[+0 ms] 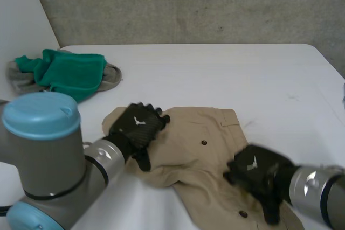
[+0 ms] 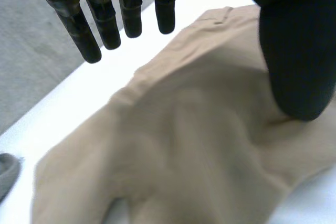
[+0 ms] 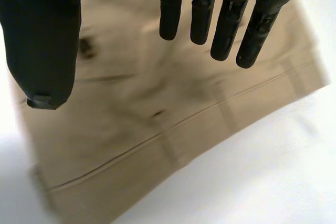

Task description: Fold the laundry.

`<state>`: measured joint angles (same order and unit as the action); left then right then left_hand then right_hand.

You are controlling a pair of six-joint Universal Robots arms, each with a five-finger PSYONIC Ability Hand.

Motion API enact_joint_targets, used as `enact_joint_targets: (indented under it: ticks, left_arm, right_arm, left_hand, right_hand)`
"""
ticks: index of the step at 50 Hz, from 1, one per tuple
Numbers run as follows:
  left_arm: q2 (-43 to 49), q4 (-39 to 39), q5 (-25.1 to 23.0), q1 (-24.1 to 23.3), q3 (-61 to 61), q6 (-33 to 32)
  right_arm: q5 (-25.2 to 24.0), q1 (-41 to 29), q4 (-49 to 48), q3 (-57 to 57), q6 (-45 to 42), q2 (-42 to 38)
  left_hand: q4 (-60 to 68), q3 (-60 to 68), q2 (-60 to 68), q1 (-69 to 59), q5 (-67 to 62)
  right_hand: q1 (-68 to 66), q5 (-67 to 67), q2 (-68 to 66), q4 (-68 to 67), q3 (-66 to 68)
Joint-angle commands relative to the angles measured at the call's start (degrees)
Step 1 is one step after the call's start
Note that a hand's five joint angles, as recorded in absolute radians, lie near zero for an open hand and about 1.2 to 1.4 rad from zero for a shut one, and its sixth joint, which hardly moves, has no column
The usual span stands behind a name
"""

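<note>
Both sets of fingers were straight and relaxed, grasping nothing. I saw my left hand (image 1: pixel 137 127) over the left end of the tan trousers (image 1: pixel 199 144) and my right hand (image 1: pixel 253 172) over their right part. They lay on the white table (image 1: pixel 226 74), with a green cloth (image 1: pixel 73 71) well apart.

Far & right side of table (image 1: pixel 226 74) open; green/grey cloth pile (image 1: pixel 70 74) blocks far-left corner.

Garment (image 1: pixel 199 133) front-centre on table (image 1: pixel 215 74); cloth pile (image 1: pixel 70 71) behind, at left.
</note>
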<state>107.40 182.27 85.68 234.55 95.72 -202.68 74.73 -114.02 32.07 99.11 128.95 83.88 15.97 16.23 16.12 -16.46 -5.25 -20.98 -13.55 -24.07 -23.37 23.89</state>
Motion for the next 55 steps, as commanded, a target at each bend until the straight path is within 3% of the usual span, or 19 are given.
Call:
enact_joint_targets:
  ticks: [1, 5, 12, 16, 22, 29, 37, 47, 55]
  left_arm:
    - [-1.9, 0.9, 0.4, 7.8, -3.3, 0.1]
    - [-1.0, 2.0, 0.1, 11.0, -6.9, 0.4]
    - [9.4, 2.4, -0.2, 12.6, -17.0, 0.1]
    - [14.6, 0.9, -0.2, 15.3, -21.6, -0.1]
    - [19.8, -4.3, -2.9, 17.3, -25.2, -0.2]
    - [23.2, -4.8, -6.0, 18.5, -25.6, -0.3]
    - [26.5, -4.7, -6.6, 18.5, -26.6, -1.8]
    - [27.8, -2.7, -6.1, 18.1, -28.1, -3.6]
    - [26.4, -0.1, -5.3, 17.6, -28.3, -3.4]
  right_arm:
    - [-1.2, 0.3, -2.1, -13.1, 9.4, -2.0]
    - [-0.8, -0.3, -3.6, -21.6, 14.0, -10.3]
    - [0.1, -0.9, -5.4, -37.7, 22.3, -24.3]
    - [1.6, -0.9, -6.7, -46.7, 25.1, -32.5]
    - [3.5, -0.9, -8.2, -57.0, 26.3, -42.2]
    - [4.6, -0.9, -7.5, -67.7, 26.3, -53.1]
    - [6.3, -0.9, -6.9, -70.2, 26.1, -56.8]
    - [5.6, -1.0, -2.7, -70.1, 26.1, -57.2]
    - [5.6, -1.0, -1.5, -70.1, 26.2, -56.8]
  left_hand:
    - [-2.1, -2.3, -2.2, 2.5, 1.3]
    - [-2.4, -2.6, -2.5, 2.9, 1.7]
    - [-2.7, -3.0, -2.9, 3.2, 2.0]
    - [-2.4, -2.7, -2.5, 2.9, 1.7]
    - [-1.9, -2.1, -2.0, 2.4, 1.2]
    - [0.0, -0.3, -0.2, 0.5, -0.7]
    - [12.9, 12.6, 12.7, -12.4, -13.6]
    - [62.2, 61.9, 62.0, -61.7, -62.9]
    - [64.0, 63.8, 63.9, -63.5, -64.7]
  right_hand:
    - [-3.4, -0.8, -0.3, -1.0, 0.5]
    - [-1.4, 1.2, 1.7, 1.0, -1.5]
    - [10.0, 12.6, 13.1, 12.4, -12.9]
    - [10.2, 12.8, 13.3, 12.6, -13.1]
    - [9.2, 11.8, 12.3, 11.6, -12.1]
    - [8.0, 10.6, 11.1, 10.4, -10.9]
    - [0.3, 2.9, 3.4, 2.7, -3.2]
    - [-16.2, -13.6, -13.1, -13.8, 13.3]
    - [-17.2, -14.6, -14.1, -14.8, 14.3]
